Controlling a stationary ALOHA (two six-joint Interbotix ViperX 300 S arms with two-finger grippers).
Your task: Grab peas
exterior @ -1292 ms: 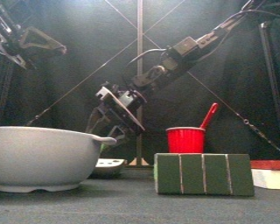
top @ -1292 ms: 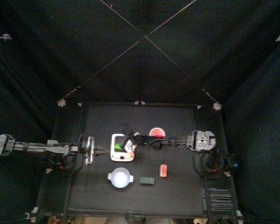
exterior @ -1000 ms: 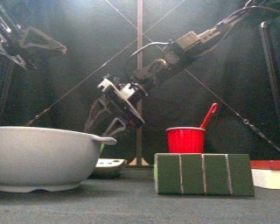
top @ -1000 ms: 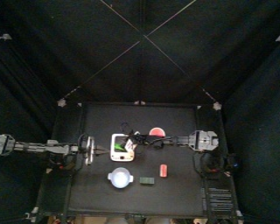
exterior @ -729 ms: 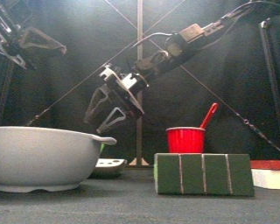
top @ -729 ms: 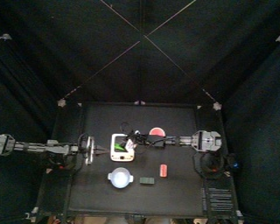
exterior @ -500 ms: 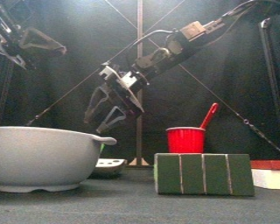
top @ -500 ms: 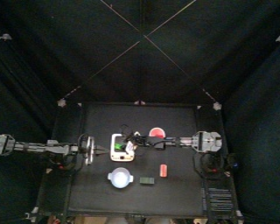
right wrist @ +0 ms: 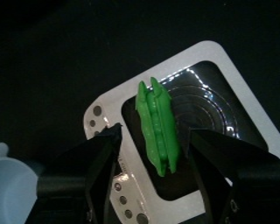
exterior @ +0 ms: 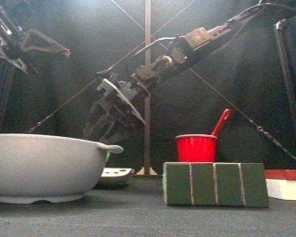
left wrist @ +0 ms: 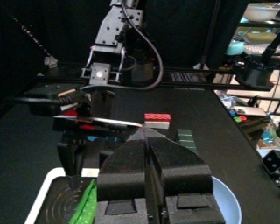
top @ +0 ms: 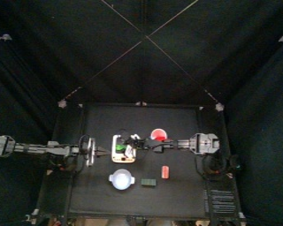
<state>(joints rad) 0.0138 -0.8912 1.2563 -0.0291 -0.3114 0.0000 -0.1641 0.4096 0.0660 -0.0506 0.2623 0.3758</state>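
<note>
Right hand [exterior: 107, 109] shifted left, wide open, above peas [right wrist: 156, 127]

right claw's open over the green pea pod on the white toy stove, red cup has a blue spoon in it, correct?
Nearly. The spoon in the red cup is red, not blue; the front view shows it. The rest holds: the right claw is open over the green pea pod on the white toy stove.
</note>
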